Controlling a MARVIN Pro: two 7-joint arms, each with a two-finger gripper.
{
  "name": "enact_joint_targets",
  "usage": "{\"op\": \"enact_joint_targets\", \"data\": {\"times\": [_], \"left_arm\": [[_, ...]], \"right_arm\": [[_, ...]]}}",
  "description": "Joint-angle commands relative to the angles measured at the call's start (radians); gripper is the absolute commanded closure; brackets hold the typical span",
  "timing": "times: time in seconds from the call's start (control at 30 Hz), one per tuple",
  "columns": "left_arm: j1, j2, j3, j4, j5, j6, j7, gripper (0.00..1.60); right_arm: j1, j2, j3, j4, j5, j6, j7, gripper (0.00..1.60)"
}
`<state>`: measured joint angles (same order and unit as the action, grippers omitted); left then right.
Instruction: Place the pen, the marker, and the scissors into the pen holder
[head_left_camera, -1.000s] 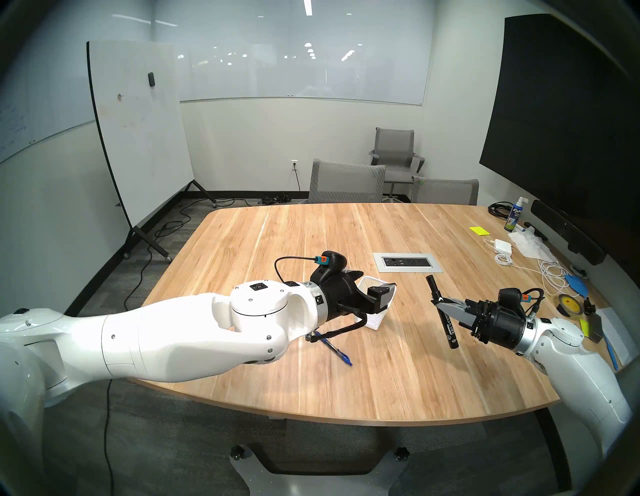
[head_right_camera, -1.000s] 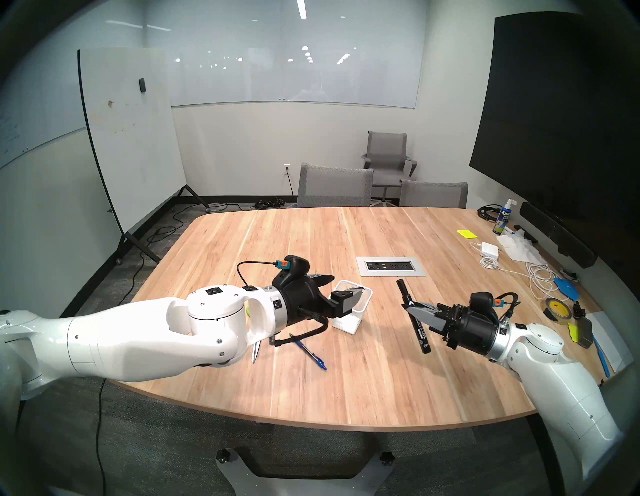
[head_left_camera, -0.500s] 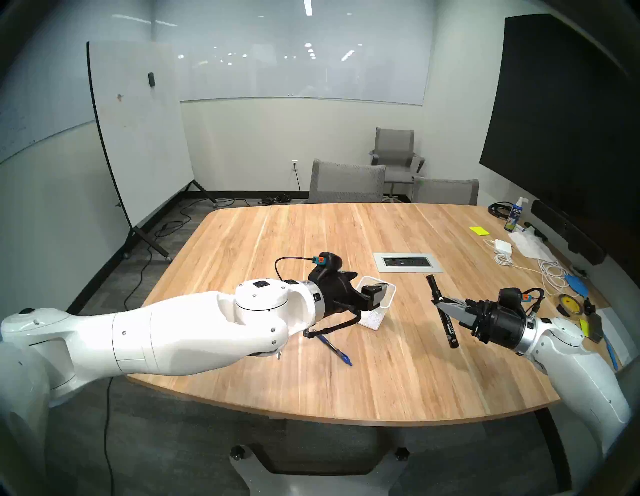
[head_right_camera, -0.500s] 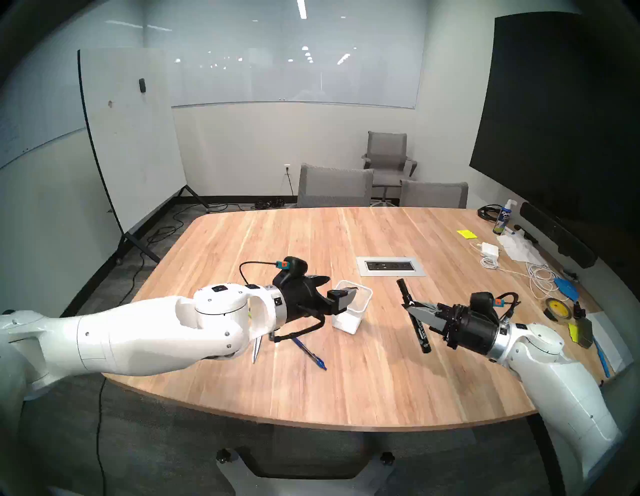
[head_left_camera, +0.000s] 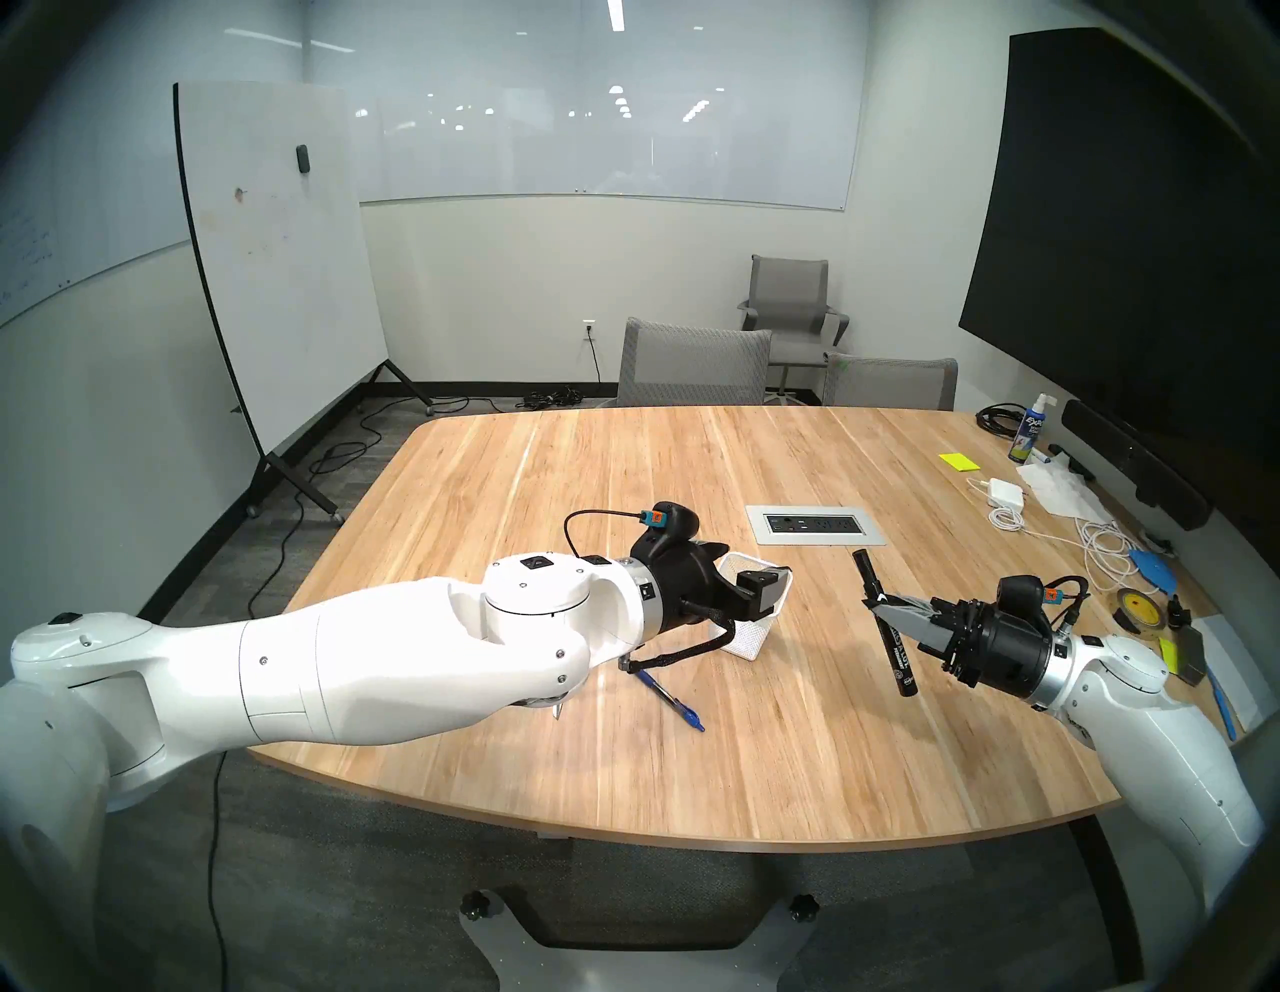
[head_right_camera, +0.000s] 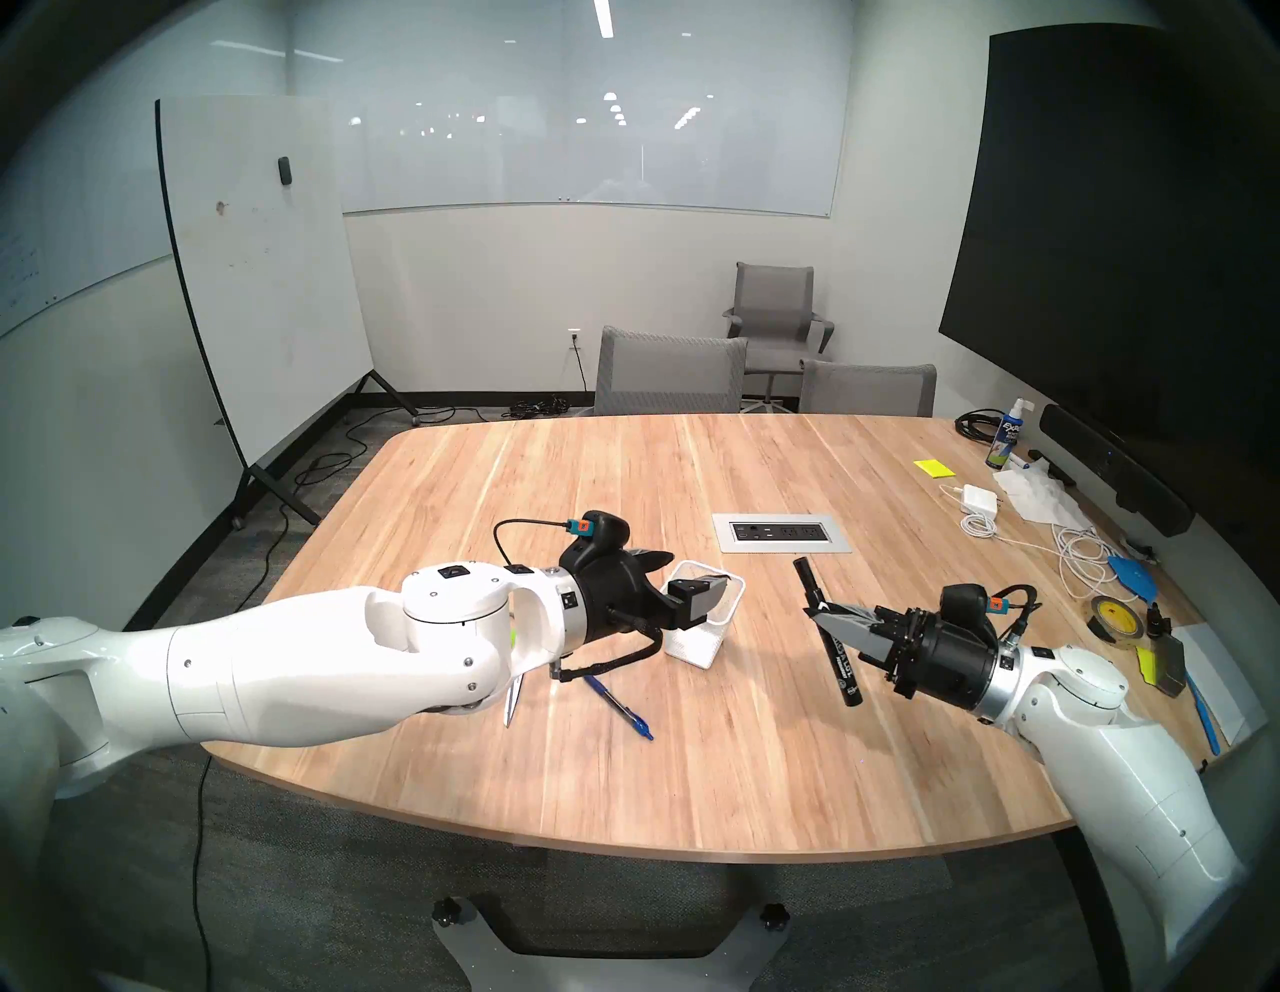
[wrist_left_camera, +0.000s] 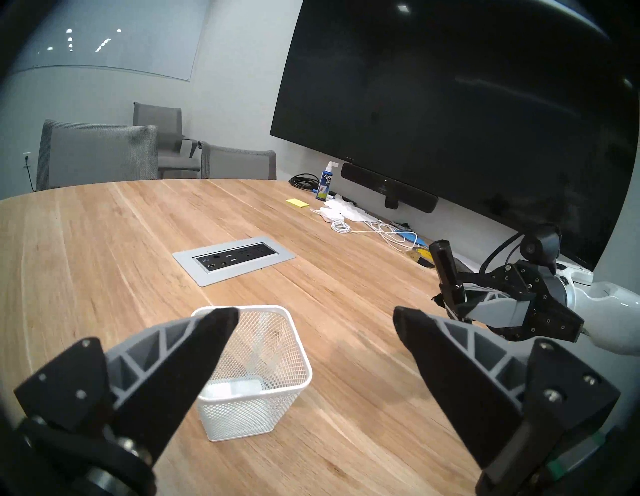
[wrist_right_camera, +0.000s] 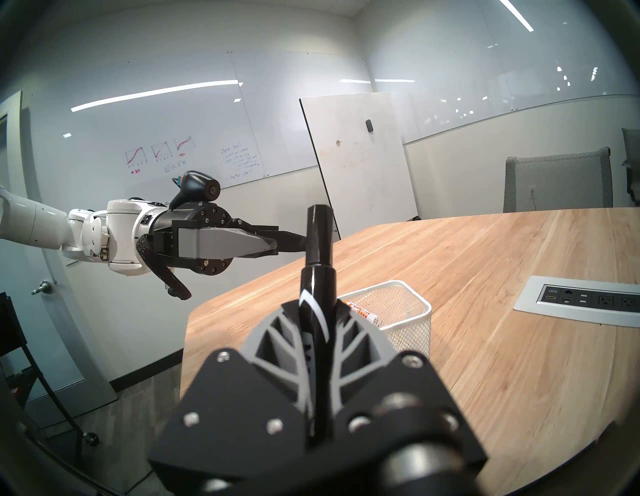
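Table (head_left_camera: 762, 748): a rounded wooden conference tabletop carries everything; a power outlet panel (head_left_camera: 815, 524) is set near its middle.
Left arm: over the past second it has edged toward the cup, and the left gripper (wrist_left_camera: 315, 322) now hangs over it, jaws spread wide and empty.
Right gripper (head_left_camera: 874, 604): motionless toward the right edge, clamped on the black marker (head_left_camera: 885, 622), held near-upright and clear of the wood.
Pen holder (wrist_left_camera: 256, 374): white mesh cup, upright near the middle; something small lies inside, too unclear to name.
Pen (head_left_camera: 670, 701): blue, flat near the front edge.
Scissors (head_right_camera: 512, 700): mostly hidden under the left arm.
Meaning: the left arm seems about to take the marker from the right gripper; nothing is stowed yet.
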<state>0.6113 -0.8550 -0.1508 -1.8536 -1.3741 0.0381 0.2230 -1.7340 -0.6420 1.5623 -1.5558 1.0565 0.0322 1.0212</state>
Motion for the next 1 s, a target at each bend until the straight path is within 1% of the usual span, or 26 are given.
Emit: {"op": "enact_joint_targets", "data": {"times": [0.0,0.23,0.43,0.97], "left_arm": [[-0.023,-0.034,-0.016,0.006,-0.003,0.005,0.001,0.0],[-0.027,-0.054,-0.018,0.035,-0.005,0.006,-0.014,0.0],[-0.036,-0.083,-0.019,0.07,-0.008,0.014,-0.029,0.0],[-0.069,-0.147,-0.022,0.136,-0.022,0.064,-0.054,0.0]], "right_arm": [[0.009,0.001,0.01,-0.012,0.005,-0.003,-0.002,1.6],[0.009,0.001,0.01,-0.012,0.005,-0.003,-0.002,1.6],[0.01,0.001,0.01,-0.012,0.005,-0.003,-0.001,1.6],[0.01,0.001,0.01,-0.012,0.005,-0.003,-0.001,1.6]]}}
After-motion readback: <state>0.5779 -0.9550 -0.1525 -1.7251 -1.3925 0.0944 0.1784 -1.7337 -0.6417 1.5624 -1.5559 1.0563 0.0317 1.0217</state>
